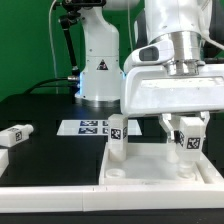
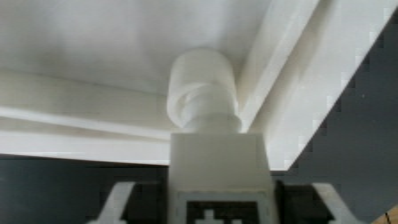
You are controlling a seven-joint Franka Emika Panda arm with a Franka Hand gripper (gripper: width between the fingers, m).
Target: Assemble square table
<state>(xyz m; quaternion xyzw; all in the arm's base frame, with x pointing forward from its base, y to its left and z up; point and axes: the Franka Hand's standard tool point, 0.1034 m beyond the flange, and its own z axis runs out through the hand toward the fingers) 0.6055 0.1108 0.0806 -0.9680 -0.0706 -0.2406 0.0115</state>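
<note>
Square table leg (image 1: 187, 143) between fingers (image 1: 169, 127), second leg (image 1: 117, 136) upright alongside.

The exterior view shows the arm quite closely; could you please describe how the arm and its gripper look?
The arm is glossy white with rounded casings and a silver-grey ring at the wrist. The gripper has a boxy white body. The arm's white base behind carries a triangular warning sticker, with black cables nearby.
</note>
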